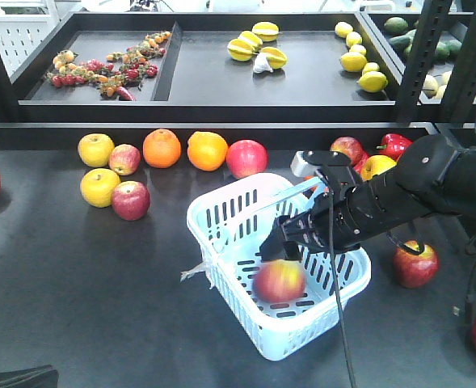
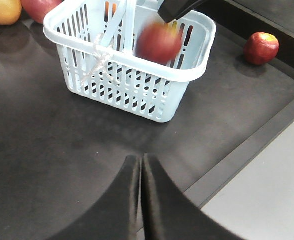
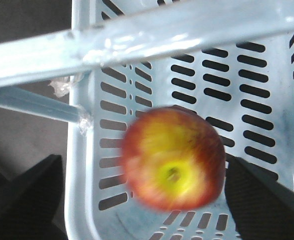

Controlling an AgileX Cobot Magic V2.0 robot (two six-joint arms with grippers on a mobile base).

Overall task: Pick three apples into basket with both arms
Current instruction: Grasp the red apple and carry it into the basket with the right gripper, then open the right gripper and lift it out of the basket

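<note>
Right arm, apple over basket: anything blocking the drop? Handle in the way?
Nothing visible. The apple is blurred, free of the open right end effector and clear of the handle, which crosses to one side. Only the basket's bare slotted floor lies beneath it.

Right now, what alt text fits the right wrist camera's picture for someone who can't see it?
A blurred red-and-yellow apple fills the middle, inside a pale blue slotted basket. Two black fingers stand wide apart at the lower corners, either side of it; the basket's handle crosses the top.
</note>
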